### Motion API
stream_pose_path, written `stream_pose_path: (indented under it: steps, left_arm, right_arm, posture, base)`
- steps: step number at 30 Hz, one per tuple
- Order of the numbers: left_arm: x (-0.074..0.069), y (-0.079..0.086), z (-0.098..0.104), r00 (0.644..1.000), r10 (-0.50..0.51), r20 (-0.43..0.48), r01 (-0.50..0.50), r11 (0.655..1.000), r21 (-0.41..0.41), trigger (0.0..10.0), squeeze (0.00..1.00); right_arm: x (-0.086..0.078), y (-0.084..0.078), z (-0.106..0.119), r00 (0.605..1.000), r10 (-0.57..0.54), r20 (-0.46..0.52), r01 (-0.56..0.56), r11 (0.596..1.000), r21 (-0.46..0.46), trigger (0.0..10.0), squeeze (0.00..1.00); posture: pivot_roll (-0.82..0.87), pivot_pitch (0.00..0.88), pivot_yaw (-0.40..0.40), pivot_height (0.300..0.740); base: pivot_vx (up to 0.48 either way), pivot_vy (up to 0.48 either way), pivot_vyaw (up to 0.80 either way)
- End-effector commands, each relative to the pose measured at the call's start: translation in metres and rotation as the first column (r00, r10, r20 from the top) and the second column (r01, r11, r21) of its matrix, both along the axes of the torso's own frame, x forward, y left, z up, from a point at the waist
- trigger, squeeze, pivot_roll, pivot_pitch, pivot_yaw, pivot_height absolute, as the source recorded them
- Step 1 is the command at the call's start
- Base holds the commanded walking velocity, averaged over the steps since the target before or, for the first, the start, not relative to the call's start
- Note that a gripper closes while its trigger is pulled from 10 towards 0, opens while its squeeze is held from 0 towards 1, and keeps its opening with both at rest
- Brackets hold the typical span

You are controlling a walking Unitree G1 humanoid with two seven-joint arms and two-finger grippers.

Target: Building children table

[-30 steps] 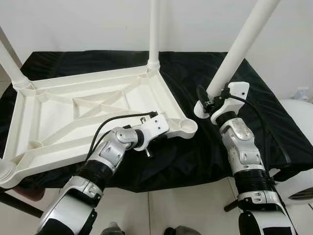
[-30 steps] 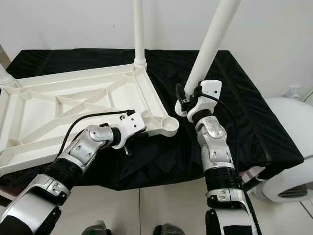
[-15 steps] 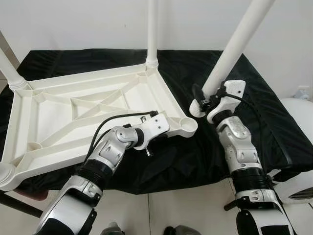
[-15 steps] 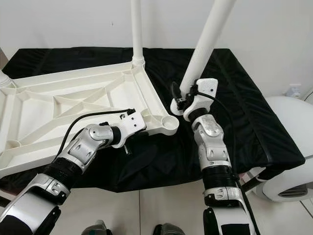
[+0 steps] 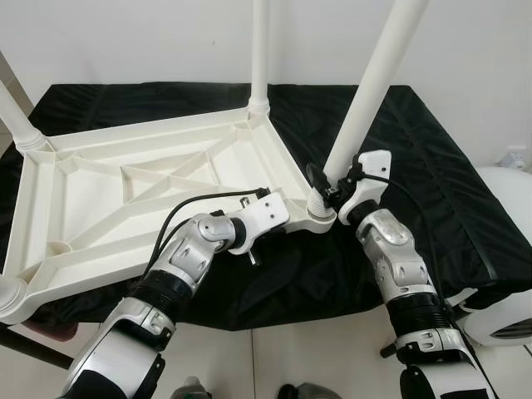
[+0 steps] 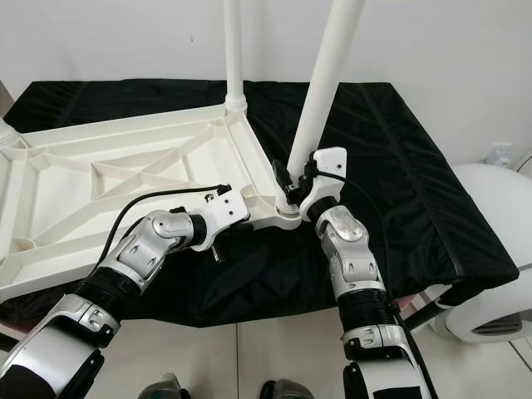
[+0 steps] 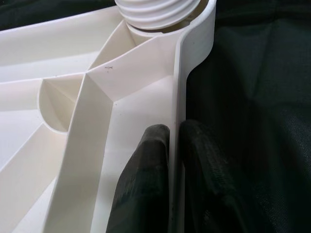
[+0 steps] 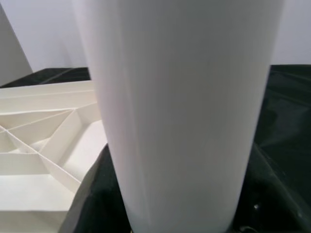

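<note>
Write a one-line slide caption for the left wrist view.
Left end effector pinching the white tabletop's side wall, with the threaded leg end at the corner socket ahead.

A plain indoor room: bare white wall [image 5: 125, 41] across the top, black-draped bench [image 5: 465, 191], pale tiled floor [image 5: 332, 349] below.

What we cannot make out

The white leg [image 5: 370, 83] runs off the top edge; its foot hides the tabletop [image 5: 125, 199] corner socket, so we cannot tell whether it is seated
</note>
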State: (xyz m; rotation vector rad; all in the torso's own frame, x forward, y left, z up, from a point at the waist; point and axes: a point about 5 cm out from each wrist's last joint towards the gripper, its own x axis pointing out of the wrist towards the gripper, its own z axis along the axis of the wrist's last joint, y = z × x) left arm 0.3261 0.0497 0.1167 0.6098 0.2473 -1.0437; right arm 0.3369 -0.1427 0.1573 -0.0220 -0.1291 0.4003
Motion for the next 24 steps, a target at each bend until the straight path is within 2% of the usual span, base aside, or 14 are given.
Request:
stream_pose_path:
  steps: [1, 4, 11, 18, 24]
  left_arm:
    - [-0.006, 0.008, -0.023, 0.996, 0.044, -0.074, -0.039, 0.997, 0.064, 10.0, 0.00]
    - [-0.005, 0.009, -0.022, 0.997, 0.042, -0.069, -0.038, 0.997, 0.065, 10.0, 0.00]
    - [-0.005, 0.009, -0.021, 0.997, 0.045, -0.063, -0.041, 0.997, 0.064, 10.0, 0.00]
    - [-0.006, 0.008, -0.021, 0.997, 0.039, -0.060, -0.035, 0.997, 0.064, 10.0, 0.00]
    - [-0.006, 0.008, -0.021, 0.997, 0.039, -0.059, -0.035, 0.997, 0.066, 10.0, 0.00]
  right_arm:
    - [0.003, 0.000, -0.002, 1.000, -0.009, -0.022, 0.008, 1.000, -0.015, 10.0, 0.00]
    - [0.006, -0.003, -0.009, 0.997, -0.024, -0.067, 0.021, 0.999, -0.047, 10.0, 0.00]
    - [0.007, -0.003, -0.015, 0.994, -0.007, -0.113, 0.003, 0.999, -0.037, 10.0, 0.00]
    - [0.001, 0.006, -0.011, 0.992, 0.084, -0.096, -0.084, 0.996, -0.002, 10.0, 0.00]
    - [-0.002, 0.005, -0.010, 0.991, 0.095, -0.096, -0.096, 0.995, -0.011, 10.0, 0.00]
  posture:
    - [0.01, 0.038, -0.037, 0.740]
    - [0.01, 0.035, -0.041, 0.740]
    - [0.01, 0.031, -0.043, 0.740]
    - [0.01, 0.027, -0.047, 0.740]
    - [0.01, 0.023, -0.049, 0.740]
  base:
    - [0.000, 0.000, 0.00]
    - [0.000, 0.000, 0.00]
    - [0.000, 0.000, 0.00]
    - [0.000, 0.000, 0.00]
    - [0.000, 0.000, 0.00]
